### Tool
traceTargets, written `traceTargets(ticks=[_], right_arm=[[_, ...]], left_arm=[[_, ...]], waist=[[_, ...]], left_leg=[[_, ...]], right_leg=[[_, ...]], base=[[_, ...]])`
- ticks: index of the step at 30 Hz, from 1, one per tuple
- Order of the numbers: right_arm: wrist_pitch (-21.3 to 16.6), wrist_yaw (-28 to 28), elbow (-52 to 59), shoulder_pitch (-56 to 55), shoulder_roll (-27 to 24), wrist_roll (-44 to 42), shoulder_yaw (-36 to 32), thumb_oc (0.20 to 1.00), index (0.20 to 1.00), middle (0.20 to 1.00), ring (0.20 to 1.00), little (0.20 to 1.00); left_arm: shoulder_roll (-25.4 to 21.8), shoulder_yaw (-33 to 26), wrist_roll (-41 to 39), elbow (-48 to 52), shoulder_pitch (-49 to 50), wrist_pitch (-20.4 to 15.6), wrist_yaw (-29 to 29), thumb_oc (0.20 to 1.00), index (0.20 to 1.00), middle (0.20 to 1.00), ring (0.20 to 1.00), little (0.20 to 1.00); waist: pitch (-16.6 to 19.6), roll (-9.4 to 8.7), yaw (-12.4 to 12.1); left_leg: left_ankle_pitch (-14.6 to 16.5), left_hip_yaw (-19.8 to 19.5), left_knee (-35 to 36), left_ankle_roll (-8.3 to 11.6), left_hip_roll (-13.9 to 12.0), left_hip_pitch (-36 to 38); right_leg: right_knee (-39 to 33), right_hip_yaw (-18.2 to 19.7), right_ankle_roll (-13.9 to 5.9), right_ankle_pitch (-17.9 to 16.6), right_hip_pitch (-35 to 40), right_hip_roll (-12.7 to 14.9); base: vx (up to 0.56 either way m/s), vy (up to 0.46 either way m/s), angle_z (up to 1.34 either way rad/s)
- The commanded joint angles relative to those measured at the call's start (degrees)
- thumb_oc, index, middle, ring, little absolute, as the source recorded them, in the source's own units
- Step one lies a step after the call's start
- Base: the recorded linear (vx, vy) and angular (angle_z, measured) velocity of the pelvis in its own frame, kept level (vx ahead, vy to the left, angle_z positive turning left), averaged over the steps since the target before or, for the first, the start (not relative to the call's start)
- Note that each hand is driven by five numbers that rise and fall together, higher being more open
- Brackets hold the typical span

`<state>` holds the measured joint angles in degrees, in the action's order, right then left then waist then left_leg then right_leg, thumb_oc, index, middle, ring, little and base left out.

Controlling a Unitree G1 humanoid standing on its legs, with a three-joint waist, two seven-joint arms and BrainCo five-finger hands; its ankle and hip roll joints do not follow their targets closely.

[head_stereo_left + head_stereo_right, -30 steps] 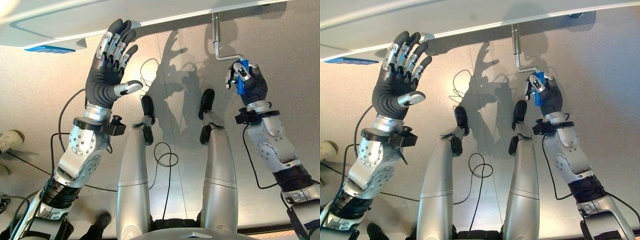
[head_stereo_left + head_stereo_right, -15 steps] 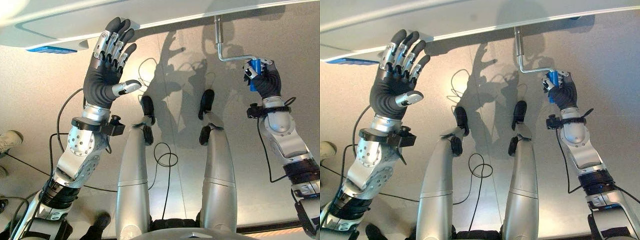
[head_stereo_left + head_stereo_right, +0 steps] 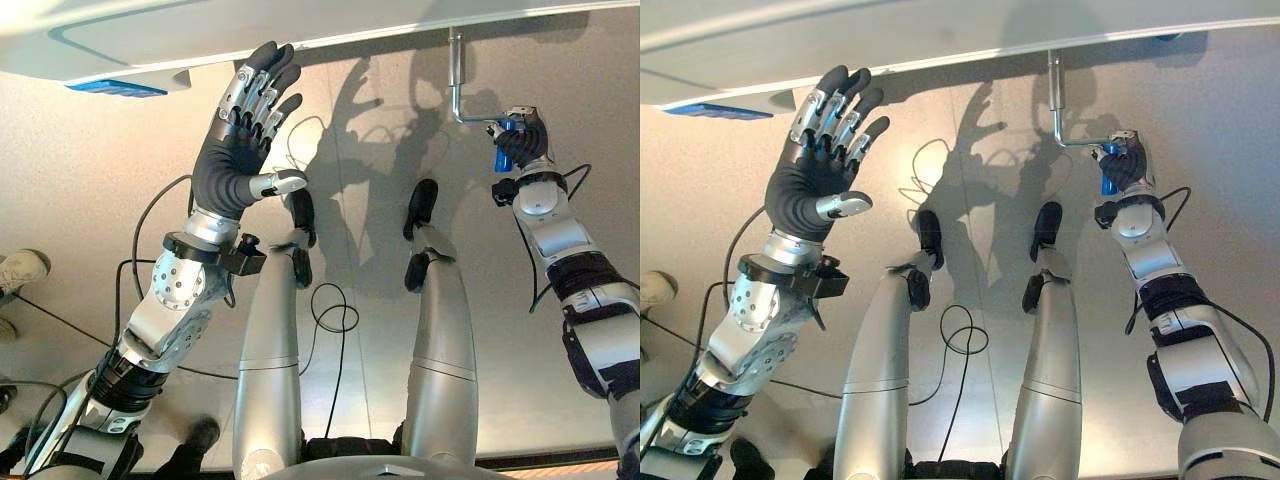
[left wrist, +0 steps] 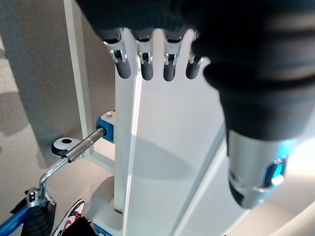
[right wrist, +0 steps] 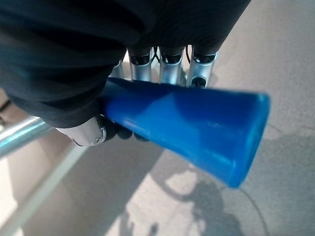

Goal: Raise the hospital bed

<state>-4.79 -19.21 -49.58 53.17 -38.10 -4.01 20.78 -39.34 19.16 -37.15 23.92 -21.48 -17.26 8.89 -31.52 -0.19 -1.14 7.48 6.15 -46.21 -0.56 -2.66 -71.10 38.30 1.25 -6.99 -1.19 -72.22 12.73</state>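
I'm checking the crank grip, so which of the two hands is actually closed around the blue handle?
The right hand, curled round the blue handle of the metal crank. The left hand is open, its fingers straight, against the bed frame.

Person's white shoe on speckled floor.

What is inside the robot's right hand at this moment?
The right hand is curled round the blue grip of the metal crank. Its free end sticks out; the part under the fingers is covered.
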Motion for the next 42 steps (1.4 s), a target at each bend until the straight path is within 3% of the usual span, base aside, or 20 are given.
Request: traceTargets(ticks=[1, 3, 8, 21, 31, 35, 42], right_arm=[[0.2, 0.0, -7.1, 3.0, -3.2, -0.9, 1.3, 0.2, 0.2, 0.2, 0.2, 0.2], [0.4, 2.1, -16.1, 5.1, -1.0, -3.2, 3.3, 0.2, 0.2, 0.2, 0.2, 0.2], [0.8, 5.2, -25.8, 6.0, 2.3, -5.8, 4.6, 0.2, 0.2, 0.2, 0.2, 0.2], [3.0, 9.0, -29.3, 3.2, 12.8, -3.9, 7.0, 0.2, 0.2, 0.2, 0.2, 0.2], [3.1, 9.8, -22.6, 3.1, 23.1, -2.9, 11.5, 0.2, 0.2, 0.2, 0.2, 0.2], [3.1, 10.2, -20.1, 3.3, 24.9, -2.4, 13.4, 0.2, 0.2, 0.2, 0.2, 0.2], [1.6, 12.3, -2.5, 2.2, 25.8, -2.4, 17.6, 0.2, 0.2, 0.2, 0.2, 0.2]], left_arm=[[2.6, 0.1, 0.0, 5.4, 0.3, -3.2, -0.4, 1.0, 1.0, 1.0, 1.0, 1.0], [3.1, 1.6, -0.2, 5.1, -1.0, -3.1, -0.2, 1.0, 1.0, 1.0, 1.0, 1.0], [3.8, 3.1, -0.3, 4.0, -2.5, -3.1, 0.0, 1.0, 1.0, 1.0, 1.0, 1.0], [7.6, 3.7, 0.1, 3.1, -4.6, -2.3, 1.0, 1.0, 1.0, 1.0, 1.0, 1.0], [9.2, 2.5, -0.2, 3.1, -3.8, -1.6, 3.4, 1.0, 1.0, 1.0, 1.0, 1.0], [9.4, 2.4, -0.4, 3.1, -4.0, -1.7, 3.9, 1.0, 1.0, 1.0, 1.0, 1.0], [8.9, 1.1, 0.3, 3.2, -3.2, -1.8, 4.7, 1.0, 1.0, 1.0, 1.0, 1.0]], waist=[[1.7, 3.12, -1.0], [1.7, 3.77, -1.6], [1.7, 5.15, -2.7], [1.7, 6.96, -3.8], [1.7, 6.79, -3.6], [1.7, 6.65, -3.4], [1.7, 5.76, -2.9]], left_leg=[[-8.2, -3.8, 7.8, 4.12, 2.9, -1.6], [-8.3, -3.8, 7.6, 4.12, 3.1, -1.9], [-8.3, -3.7, 6.6, 3.95, 3.4, -2.4], [-8.3, -3.2, 5.2, 3.77, 3.9, -3.0], [-8.5, -2.9, 5.6, 3.72, 3.8, -3.2], [-8.5, -2.9, 5.7, 3.69, 3.8, -3.2], [-8.6, -2.6, 6.2, 3.68, 3.6, -3.2]], right_leg=[[5.7, -5.1, 0.87, 0.7, -0.1, -1.7], [6.0, -5.2, 0.89, 0.7, -0.3, -1.5], [6.8, -5.5, 0.82, 0.9, -0.5, -1.0], [8.1, -5.3, 0.88, 0.9, -1.4, -0.5], [7.9, -5.2, 1.1, 0.9, -1.7, -0.5], [7.8, -5.1, 1.09, 0.8, -1.8, -0.5], [7.5, -5.1, 1.14, 0.8, -1.7, -0.6]], base=[[0.0, 0.0, 0.0], [0.0, 0.0, 0.0], [0.0, 0.0, 0.0], [0.0, 0.012, 0.03], [0.0, 0.003, 0.0], [0.0, 0.006, -0.02], [0.0, 0.001, 0.0]])
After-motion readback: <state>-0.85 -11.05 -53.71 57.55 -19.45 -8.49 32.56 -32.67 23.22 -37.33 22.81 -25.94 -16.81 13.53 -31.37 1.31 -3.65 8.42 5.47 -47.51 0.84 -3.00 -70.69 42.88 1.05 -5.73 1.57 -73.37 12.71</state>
